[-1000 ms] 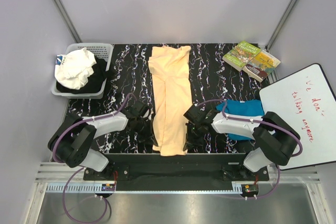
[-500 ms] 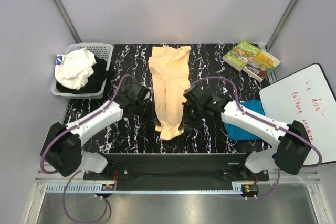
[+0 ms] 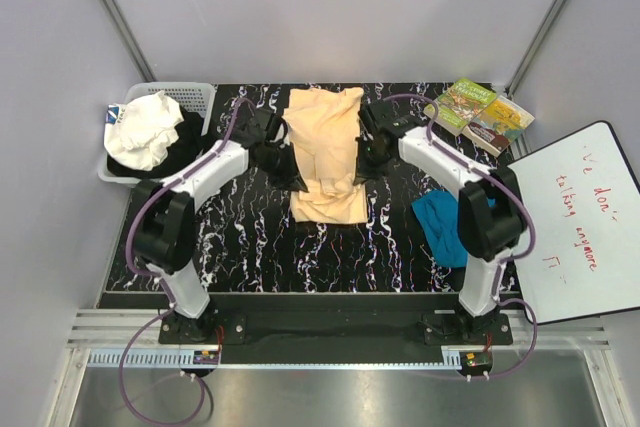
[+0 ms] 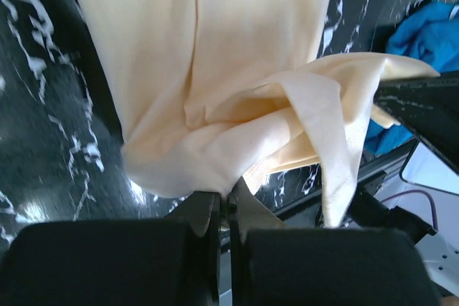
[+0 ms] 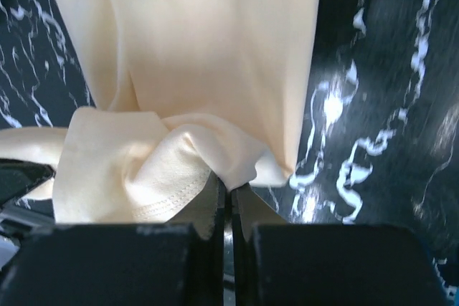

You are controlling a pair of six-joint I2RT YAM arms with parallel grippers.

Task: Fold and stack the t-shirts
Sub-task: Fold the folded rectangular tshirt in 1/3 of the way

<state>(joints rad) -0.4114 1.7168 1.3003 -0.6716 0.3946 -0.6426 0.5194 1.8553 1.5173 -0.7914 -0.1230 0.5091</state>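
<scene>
The peach-yellow t-shirt (image 3: 325,152) lies lengthwise in the middle of the black marbled table, its near end lifted and doubled back toward the far end. My left gripper (image 3: 288,169) is shut on the shirt's left hem corner (image 4: 215,177). On the other side, my right gripper (image 3: 362,167) is shut on the right hem corner (image 5: 229,170). Both wrist views show the pinched cloth bunched over the flat part of the shirt. The teal-blue t-shirt (image 3: 440,227) lies crumpled at the right, also visible in the left wrist view (image 4: 423,41).
A white basket (image 3: 195,97) with white and black cloth stands at the far left. Two books (image 3: 478,114) lie at the far right corner. A whiteboard (image 3: 575,217) with red writing leans off the table's right edge.
Both grippers have carried the shirt's near hem from the table's front edge up and toward the far end, folding the shirt over itself. The arms now stretch far across the table.
</scene>
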